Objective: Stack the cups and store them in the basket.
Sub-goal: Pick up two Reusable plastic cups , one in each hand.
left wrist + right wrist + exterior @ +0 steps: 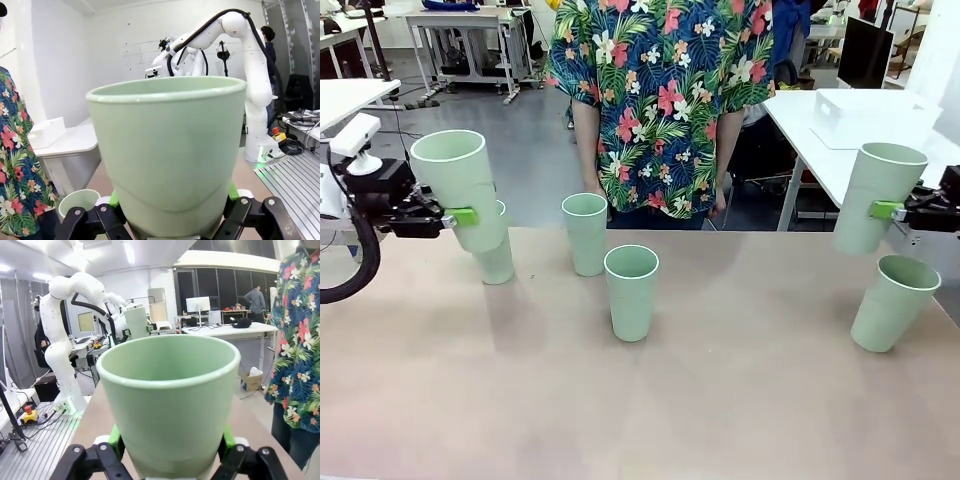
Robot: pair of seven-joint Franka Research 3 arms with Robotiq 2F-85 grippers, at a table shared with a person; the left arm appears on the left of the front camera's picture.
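Observation:
Several pale mint-green cups are in view. My left gripper [463, 215] is shut on one cup [458, 185], held tilted in the air just above another cup [498, 258] that stands on the table. In the left wrist view that held cup [167, 150] sits between the green pads, and a mid-table cup shows at lower left. My right gripper [883, 210] is shut on a cup [876, 195] lifted at the right; in the right wrist view it [170, 390] is close up. Two cups [585, 232] [631, 290] stand mid-table and one [893, 302] below the right gripper. The white basket [865, 115] rests on a side table.
A person in a floral shirt [660, 90] stands at the far edge, hands down behind the table. The brown tabletop [640, 410] has free room in front. The white side table [800, 125] stands beyond the right corner.

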